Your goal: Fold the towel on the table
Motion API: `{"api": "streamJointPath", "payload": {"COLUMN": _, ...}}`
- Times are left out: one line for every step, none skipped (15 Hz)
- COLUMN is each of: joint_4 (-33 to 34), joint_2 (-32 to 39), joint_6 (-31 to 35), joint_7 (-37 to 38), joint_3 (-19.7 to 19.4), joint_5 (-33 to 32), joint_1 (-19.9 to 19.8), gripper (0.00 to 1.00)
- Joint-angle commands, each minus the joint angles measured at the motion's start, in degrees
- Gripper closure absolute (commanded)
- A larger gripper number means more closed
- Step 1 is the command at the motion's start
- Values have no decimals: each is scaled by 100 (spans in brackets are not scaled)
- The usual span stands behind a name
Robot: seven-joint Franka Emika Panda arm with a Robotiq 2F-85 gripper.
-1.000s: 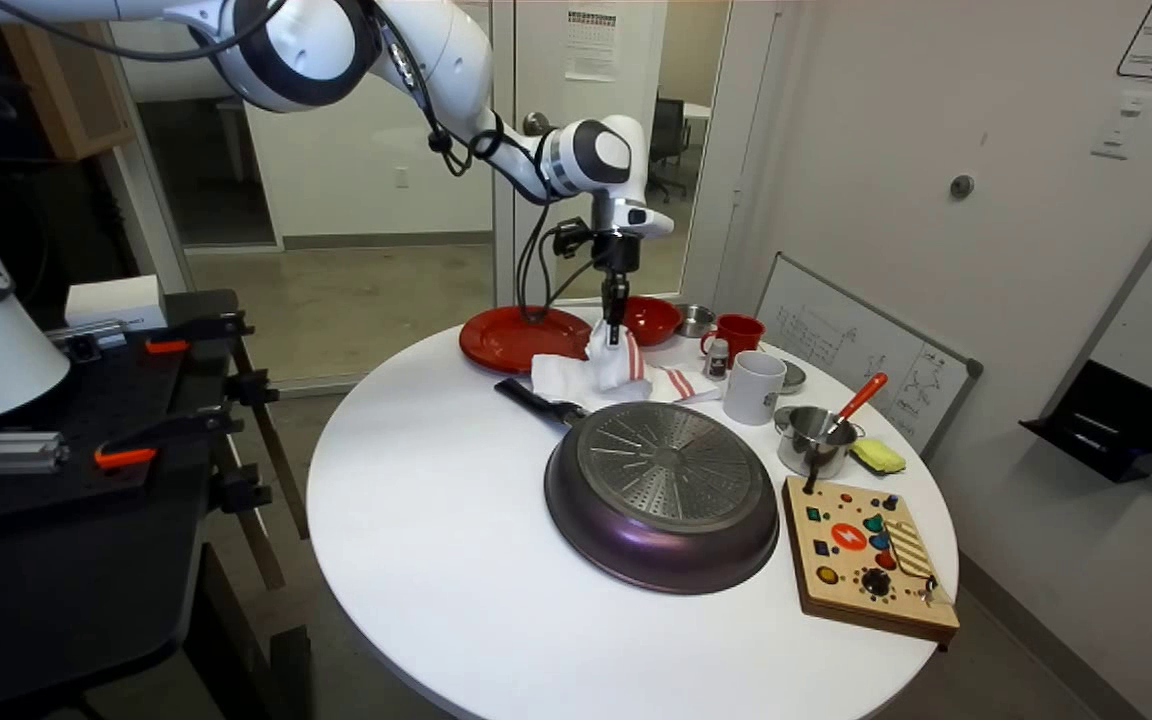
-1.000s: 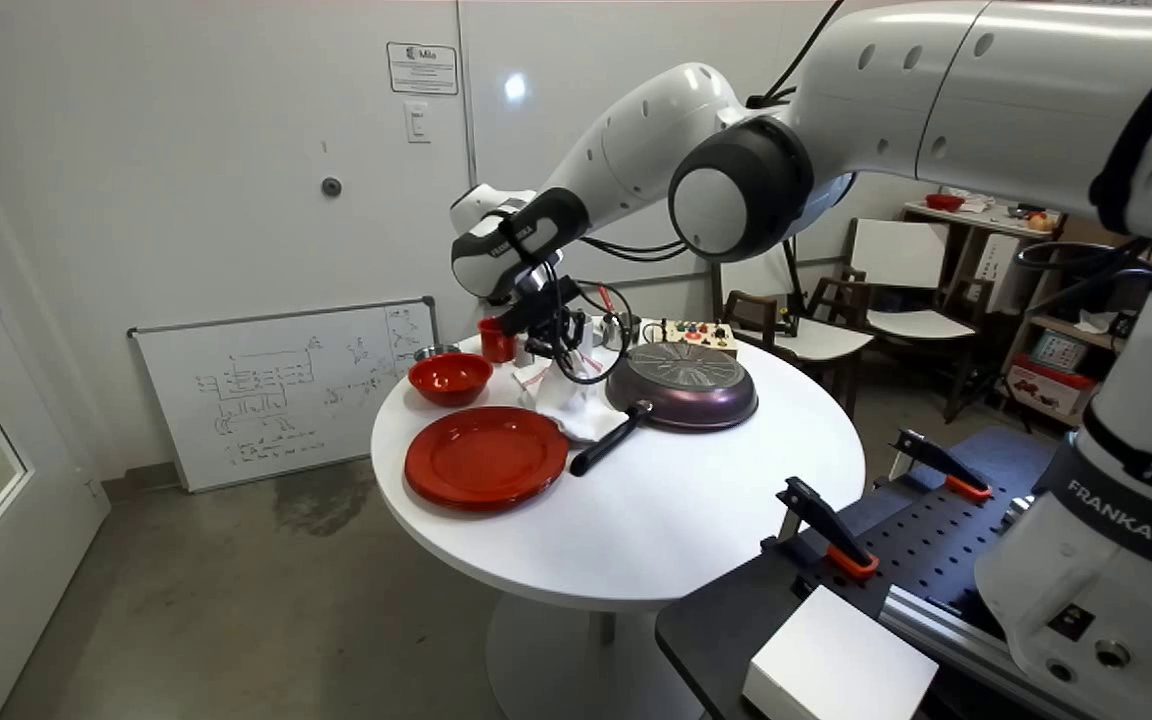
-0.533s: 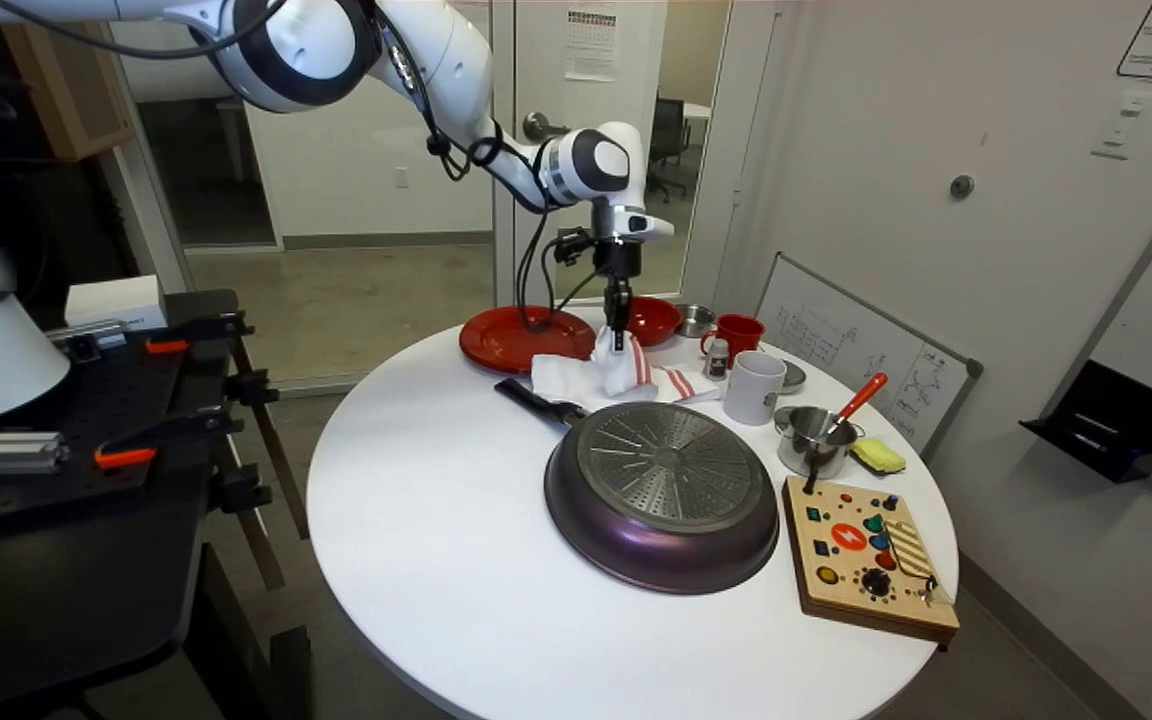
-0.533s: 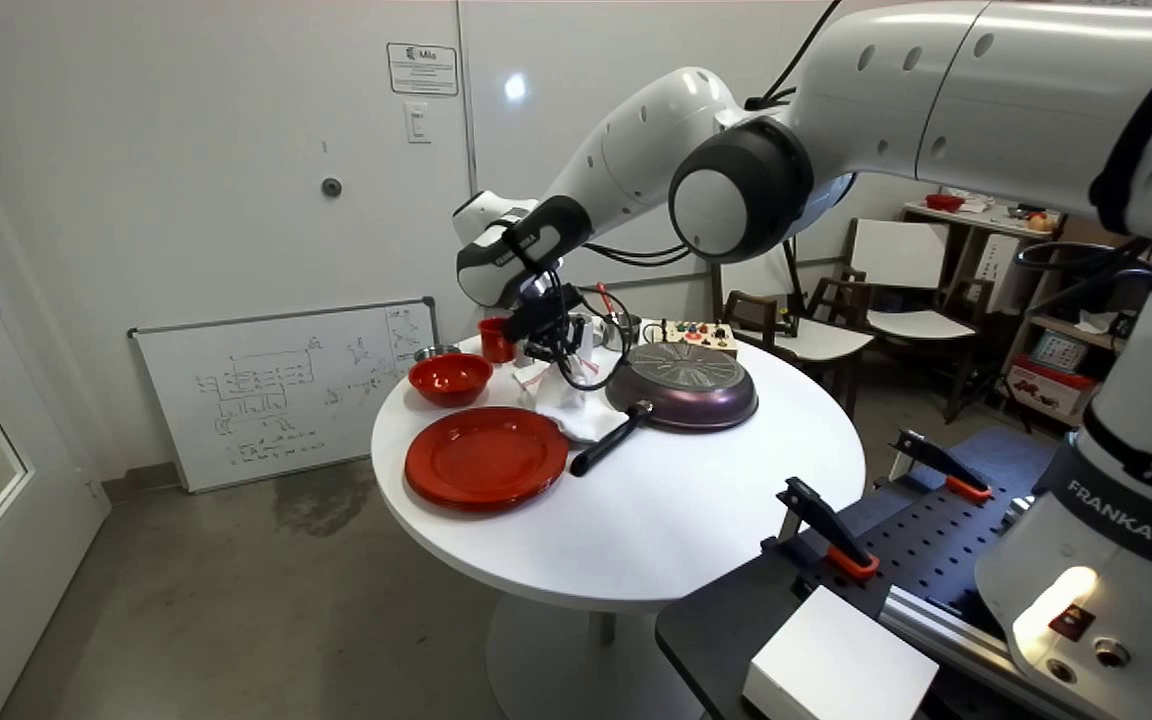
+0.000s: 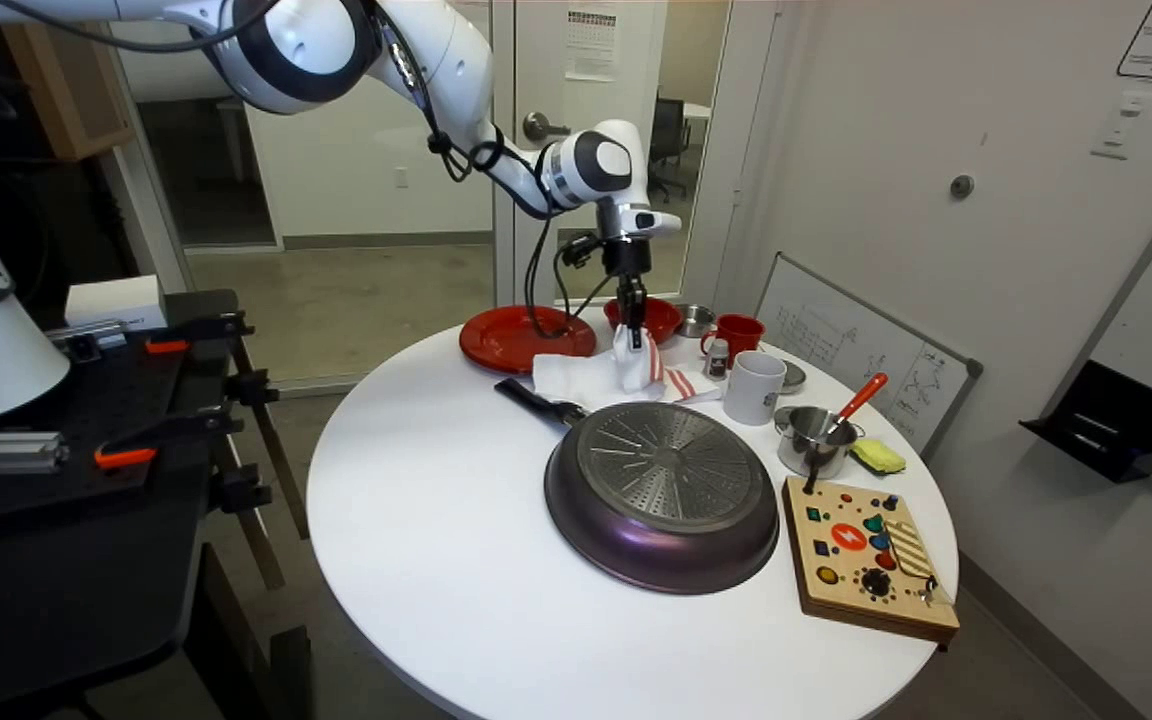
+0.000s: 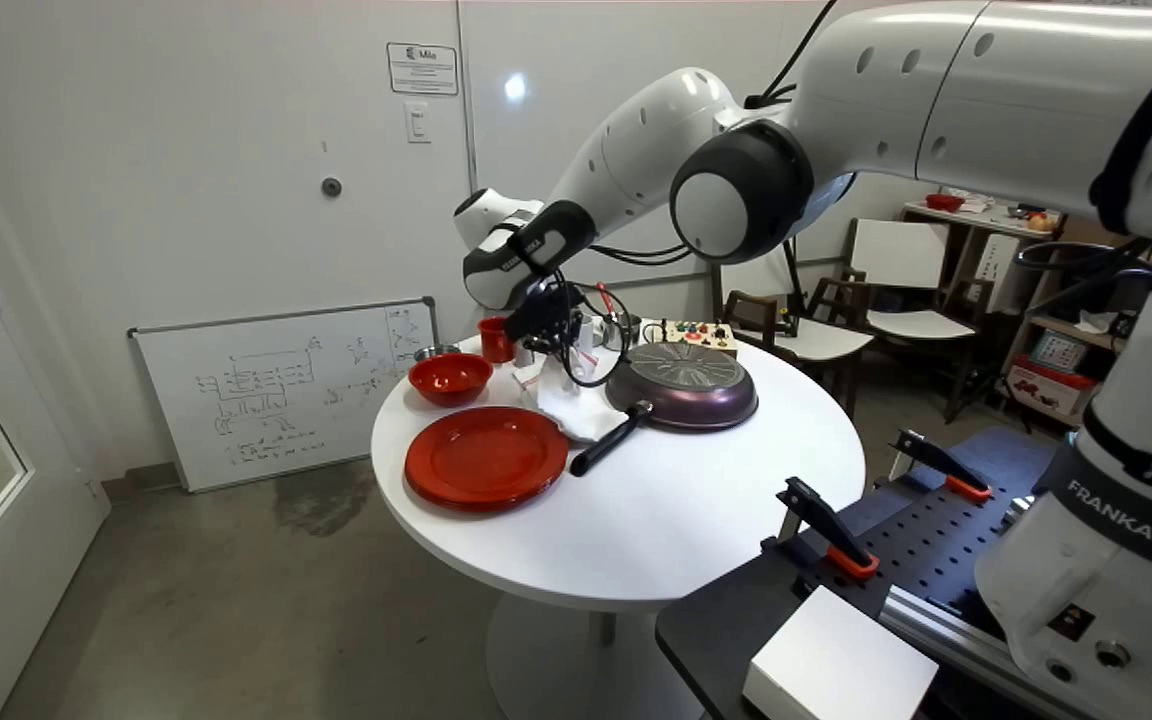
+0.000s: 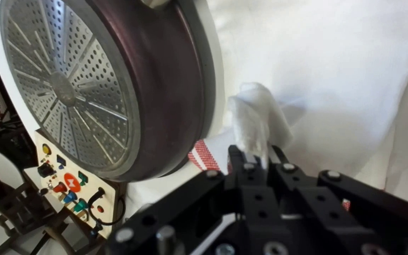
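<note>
The black two-fingered end effector (image 7: 258, 155) pinches a raised fold of the thin white cloth towel (image 5: 628, 370) with red stripes. The rest of it lies on the round white table (image 5: 426, 540), between the round red plate (image 5: 508, 340) and the upturned dark purple pan (image 5: 661, 500).

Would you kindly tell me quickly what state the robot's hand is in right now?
Hand: closed, holding a pinched-up fold of the white towel.

Towel (image 7: 338, 60) cropped in wrist view, whiteboard writing (image 6: 271, 390) illegible
</note>
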Motion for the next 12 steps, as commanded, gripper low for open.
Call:
{"api": "streamJointPath", "payload": {"joint_4": -4, "joint_2": 0, "joint_6": -19, "joint_7": -140, "joint_3": -196, "joint_5": -293, "joint_1": 111, "gripper": 96}}
{"api": "streamJointPath", "payload": {"joint_4": -17, "joint_2": 0, "joint_6": -45, "joint_7": -246, "joint_3": -228, "joint_5": -383, "joint_1": 150, "gripper": 96}}
{"api": "streamJointPath", "payload": {"joint_4": -16, "joint_2": 0, "joint_6": -58, "joint_7": -444, "joint_3": -210, "joint_5": -441, "joint_1": 159, "gripper": 96}}
{"api": "streamJointPath", "payload": {"joint_4": -15, "joint_2": 0, "joint_6": -30, "joint_7": -665, "joint_3": -184, "joint_5": -489, "joint_1": 164, "gripper": 96}}
{"api": "streamJointPath", "payload": {"joint_4": -14, "joint_2": 0, "joint_6": -17, "joint_7": -892, "joint_3": -170, "joint_5": -538, "joint_1": 175, "gripper": 97}}
{"api": "streamJointPath", "payload": {"joint_4": -10, "joint_2": 0, "joint_6": -8, "joint_7": -1198, "joint_3": -154, "joint_5": -589, "joint_1": 189, "gripper": 96}}
{"api": "streamJointPath", "payload": {"joint_4": -8, "joint_2": 0, "joint_6": -35, "joint_7": -1436, "joint_3": -167, "joint_5": -635, "joint_1": 214, "gripper": 96}}
{"api": "streamJointPath", "payload": {"joint_4": -7, "joint_2": 0, "joint_6": -30, "joint_7": -1711, "joint_3": -167, "joint_5": -677, "joint_1": 232, "gripper": 95}}
{"api": "streamJointPath", "payload": {"joint_4": -19, "joint_2": 0, "joint_6": -38, "joint_7": -1893, "joint_3": -214, "joint_5": -766, "joint_1": 272, "gripper": 94}}
{"api": "streamJointPath", "payload": {"joint_4": -37, "joint_2": 0, "joint_6": 22, "joint_7": -2078, "joint_3": -255, "joint_5": -878, "joint_1": 304, "gripper": 94}}
{"api": "streamJointPath", "payload": {"joint_4": -52, "joint_2": 0, "joint_6": 82, "joint_7": -2263, "joint_3": -284, "joint_5": -992, "joint_1": 327, "gripper": 94}}
{"api": "streamJointPath", "payload": {"joint_4": -86, "joint_2": 0, "joint_6": 124, "joint_7": -2324, "joint_3": -381, "joint_5": -1160, "joint_1": 385, "gripper": 68}}
